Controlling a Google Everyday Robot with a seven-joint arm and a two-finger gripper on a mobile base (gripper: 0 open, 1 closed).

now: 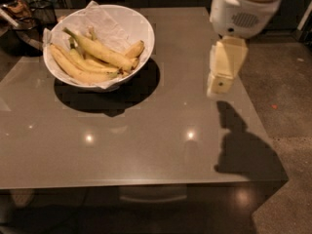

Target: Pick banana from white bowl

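Seeing my tool [223, 74] hang over the counter's [146, 145] right side, well apart from the white bowl [147, 30] where the banana [100, 51] lies topmost and reachable, I can't tell if it's parted.

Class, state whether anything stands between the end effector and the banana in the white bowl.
Nothing on the table does. The end effector hangs over the table's right side; only the white bowl's rim guards the banana.
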